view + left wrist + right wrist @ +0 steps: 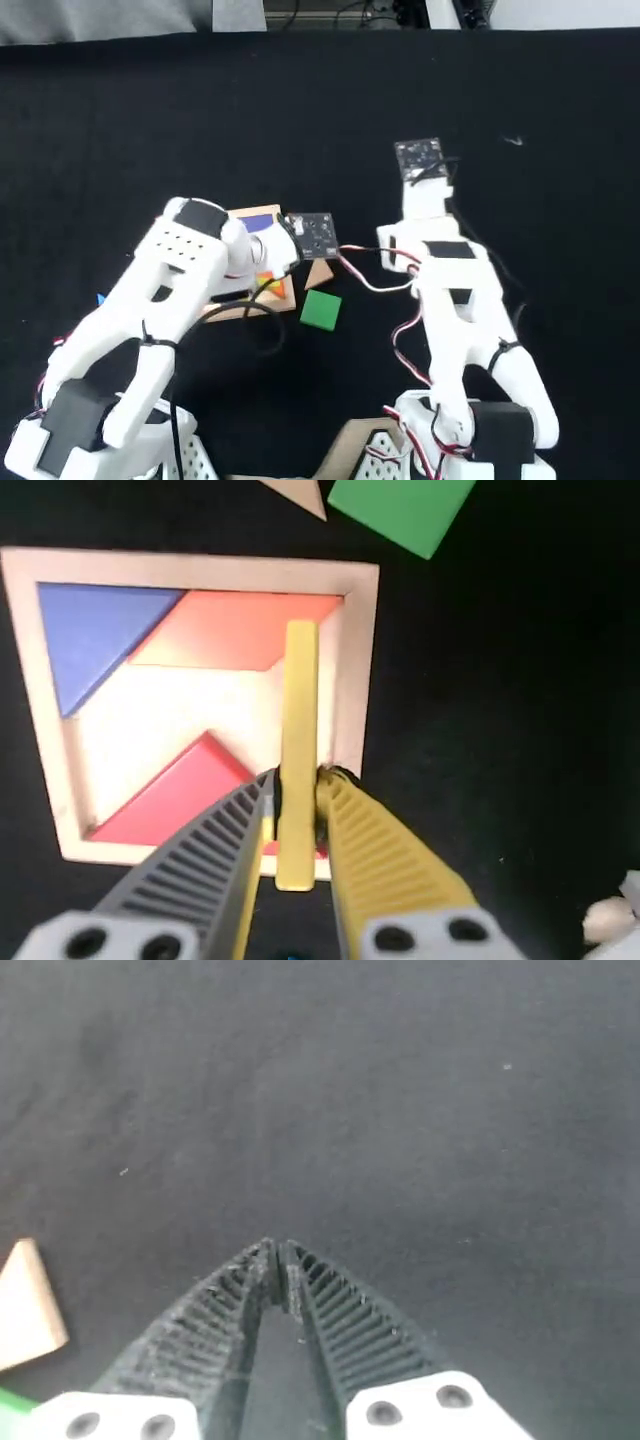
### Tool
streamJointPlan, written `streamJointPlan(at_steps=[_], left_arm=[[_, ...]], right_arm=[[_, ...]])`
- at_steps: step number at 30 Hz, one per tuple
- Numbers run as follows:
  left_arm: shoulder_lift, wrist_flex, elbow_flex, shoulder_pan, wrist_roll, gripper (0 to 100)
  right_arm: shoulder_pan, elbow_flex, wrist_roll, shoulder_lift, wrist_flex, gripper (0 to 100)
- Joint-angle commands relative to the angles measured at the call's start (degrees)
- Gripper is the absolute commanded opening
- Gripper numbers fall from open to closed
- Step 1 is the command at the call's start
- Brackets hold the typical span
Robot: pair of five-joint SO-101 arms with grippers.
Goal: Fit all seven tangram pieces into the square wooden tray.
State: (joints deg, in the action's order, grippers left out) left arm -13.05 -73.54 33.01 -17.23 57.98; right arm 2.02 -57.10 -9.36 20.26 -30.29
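One yellow piece inside left pincer

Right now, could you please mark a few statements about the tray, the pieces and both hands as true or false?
1. The left hand grips a yellow piece standing on its edge. True.
2. The green square lies inside the wooden tray. False: it lies outside the tray, on the black table.
3. A blue triangle sits in a corner of the tray. True.
4. The right hand holds the wooden triangle. False: it is shut on nothing, and the triangle lies on the table.
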Motion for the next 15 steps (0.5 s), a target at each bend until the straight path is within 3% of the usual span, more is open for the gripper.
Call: streamJointPlan(at_steps=[1,15], left_arm=[[-0.18,3.43,2.24,-0.84,-0.97,3],[-0.09,4.31,4.00,-0.57,0.26,3]], right_arm=[[1.58,0.66,-0.09,2.59,1.58,1.1],[1.49,0.66,-0.09,2.59,1.41,1.1]])
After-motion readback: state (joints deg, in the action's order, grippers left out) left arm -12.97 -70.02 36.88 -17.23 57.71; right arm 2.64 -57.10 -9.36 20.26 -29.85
